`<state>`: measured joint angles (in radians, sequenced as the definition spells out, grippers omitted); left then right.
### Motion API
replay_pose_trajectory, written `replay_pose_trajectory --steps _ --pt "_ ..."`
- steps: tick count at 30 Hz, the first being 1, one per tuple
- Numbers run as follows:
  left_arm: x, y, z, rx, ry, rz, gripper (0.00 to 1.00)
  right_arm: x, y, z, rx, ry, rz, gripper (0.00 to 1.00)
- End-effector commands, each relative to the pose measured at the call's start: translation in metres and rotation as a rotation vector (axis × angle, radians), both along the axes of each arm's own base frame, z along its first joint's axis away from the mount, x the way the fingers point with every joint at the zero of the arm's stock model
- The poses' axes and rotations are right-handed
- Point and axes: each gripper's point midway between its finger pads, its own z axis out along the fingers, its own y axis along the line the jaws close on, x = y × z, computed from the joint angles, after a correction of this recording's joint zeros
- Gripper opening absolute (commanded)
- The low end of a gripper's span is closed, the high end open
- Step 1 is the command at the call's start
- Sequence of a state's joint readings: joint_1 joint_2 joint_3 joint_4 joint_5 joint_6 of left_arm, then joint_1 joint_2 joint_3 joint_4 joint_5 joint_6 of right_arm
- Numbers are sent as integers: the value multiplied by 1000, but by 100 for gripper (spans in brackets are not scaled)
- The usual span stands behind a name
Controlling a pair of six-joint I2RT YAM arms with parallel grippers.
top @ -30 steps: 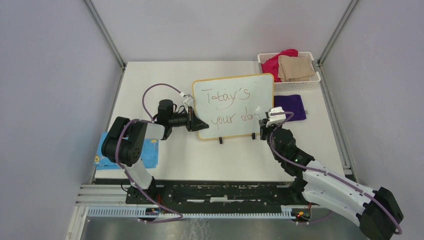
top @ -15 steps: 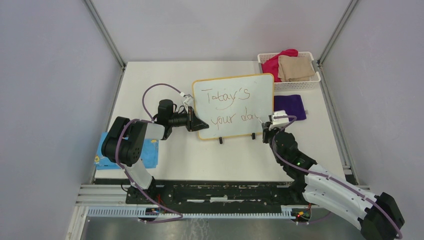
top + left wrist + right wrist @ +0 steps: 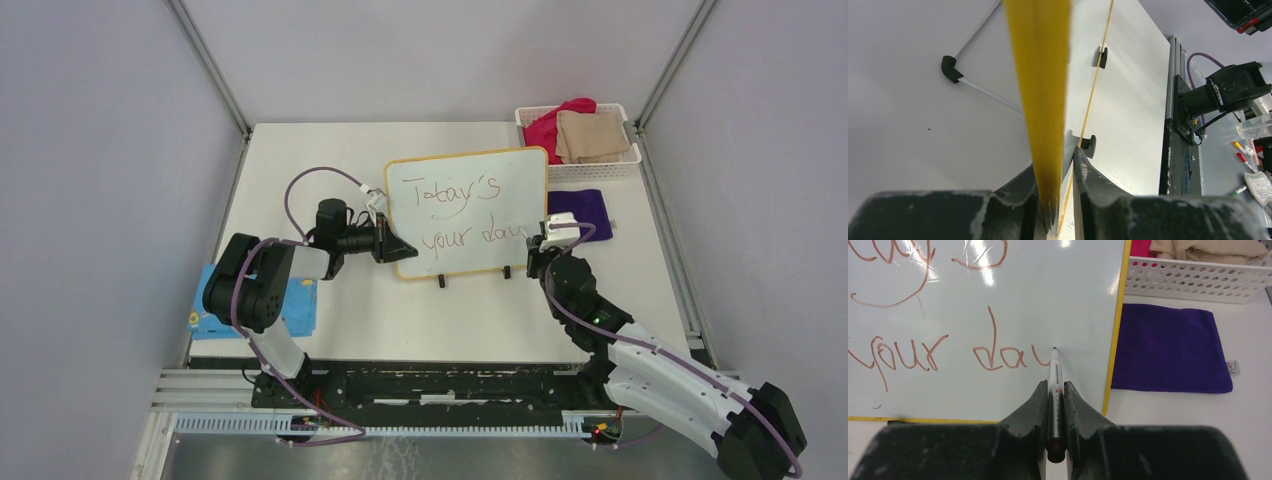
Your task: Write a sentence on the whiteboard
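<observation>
— Whiteboard (image 3: 520,170): where does it stand?
— Mid-way across the white table (image 3: 330,180), upright on two black feet, with its written face toward the near edge. A white basket (image 3: 595,171) of cloths sits at the far right corner. A purple cloth (image 3: 580,212) lies just on the near side of it.
— And the arms?
— The left gripper (image 3: 1055,185) is clamped tight on the yellow frame, at the lower left corner. The right gripper (image 3: 1054,390) is closed around a marker (image 3: 1054,372), by the right side of the whiteboard.
— The writing?
— The sentence (image 3: 447,241) reads "Today's your day" in two lines. The marker's tip sits at the end of the last stroke.
</observation>
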<state>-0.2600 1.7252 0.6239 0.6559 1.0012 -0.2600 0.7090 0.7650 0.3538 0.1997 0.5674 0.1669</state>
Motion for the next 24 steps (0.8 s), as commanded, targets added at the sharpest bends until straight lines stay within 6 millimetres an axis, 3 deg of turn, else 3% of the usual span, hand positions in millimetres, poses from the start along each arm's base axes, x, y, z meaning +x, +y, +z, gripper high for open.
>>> replay_pose_trajectory --steps 1,5,24 --pt "-17 7 -50 131 158 42 2 10 -1 33 32 -67 -30 0" --pt "-17 8 -50 131 157 43 2 10 1 30 28 -59 -20 0" --pt "-17 7 -51 135 163 43 2 -11 0 -24 28 44 33 0"
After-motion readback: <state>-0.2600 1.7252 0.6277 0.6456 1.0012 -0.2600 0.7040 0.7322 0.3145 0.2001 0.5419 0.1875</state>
